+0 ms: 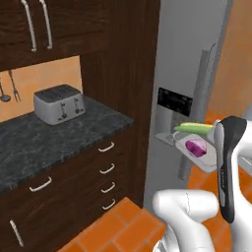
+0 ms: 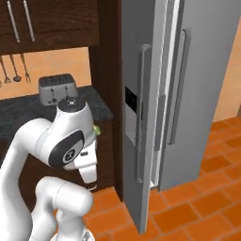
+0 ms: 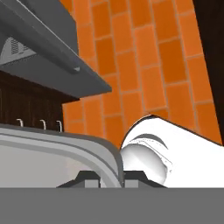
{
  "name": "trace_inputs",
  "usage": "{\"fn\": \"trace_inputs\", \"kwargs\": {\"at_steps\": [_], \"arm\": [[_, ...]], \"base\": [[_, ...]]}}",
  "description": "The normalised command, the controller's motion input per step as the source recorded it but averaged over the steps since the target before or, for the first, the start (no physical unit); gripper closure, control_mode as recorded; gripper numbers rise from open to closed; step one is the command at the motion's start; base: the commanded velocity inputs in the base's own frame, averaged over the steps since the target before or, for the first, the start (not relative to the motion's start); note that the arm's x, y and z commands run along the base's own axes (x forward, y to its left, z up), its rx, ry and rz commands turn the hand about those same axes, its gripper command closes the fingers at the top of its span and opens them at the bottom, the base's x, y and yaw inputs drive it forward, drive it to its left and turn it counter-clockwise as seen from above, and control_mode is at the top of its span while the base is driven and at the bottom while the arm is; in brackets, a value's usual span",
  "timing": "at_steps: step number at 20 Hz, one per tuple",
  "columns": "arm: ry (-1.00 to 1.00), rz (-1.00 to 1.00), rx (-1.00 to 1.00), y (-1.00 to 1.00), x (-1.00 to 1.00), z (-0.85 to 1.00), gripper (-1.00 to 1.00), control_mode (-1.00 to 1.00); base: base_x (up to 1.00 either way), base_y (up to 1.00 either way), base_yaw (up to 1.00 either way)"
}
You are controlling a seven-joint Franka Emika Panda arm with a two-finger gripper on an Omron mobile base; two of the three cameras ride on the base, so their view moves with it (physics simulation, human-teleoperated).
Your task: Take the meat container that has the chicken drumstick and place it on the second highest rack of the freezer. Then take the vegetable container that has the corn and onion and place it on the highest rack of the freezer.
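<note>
Hand view: the fingers (image 3: pixel 111 177) are pinched nearly shut on the grey rim of the tray (image 3: pixel 65 148), one tip on each side of its wall, so the tray hangs off the gripper by that edge. In the left base view the tray (image 1: pixel 209 158) sits just beyond the arm, held roughly level, which keeps the onion (image 1: pixel 196 146) resting inside and the corn (image 1: pixel 194 128) lying across its far rim. The freezer (image 1: pixel 189 64) stands just past the load, its door ajar in the right base view, likely to let the tray through. Its racks are hidden.
</note>
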Motion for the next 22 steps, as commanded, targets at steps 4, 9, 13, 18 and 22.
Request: {"fn": "trace_inputs", "kwargs": {"at_steps": [4, 9, 13, 18, 22], "arm": [[0.0, 0.0, 0.0, 0.0, 0.0, 0.0, 1.0, 1.0], [0.0, 0.0, 0.0, 0.0, 0.0, 0.0, 1.0, 1.0], [0.0, 0.0, 0.0, 0.0, 0.0, 0.0, 1.0, 1.0], [0.0, 0.0, 0.0, 0.0, 0.0, 0.0, 1.0, 1.0], [0.0, 0.0, 0.0, 0.0, 0.0, 0.0, 1.0, 1.0]], "base": [[-0.08, -0.32, -0.76], [-0.11, -0.27, -0.77], [0.27, -0.15, -0.69], [0.98, -0.04, -0.48], [1.0, -0.19, -0.38]]}}
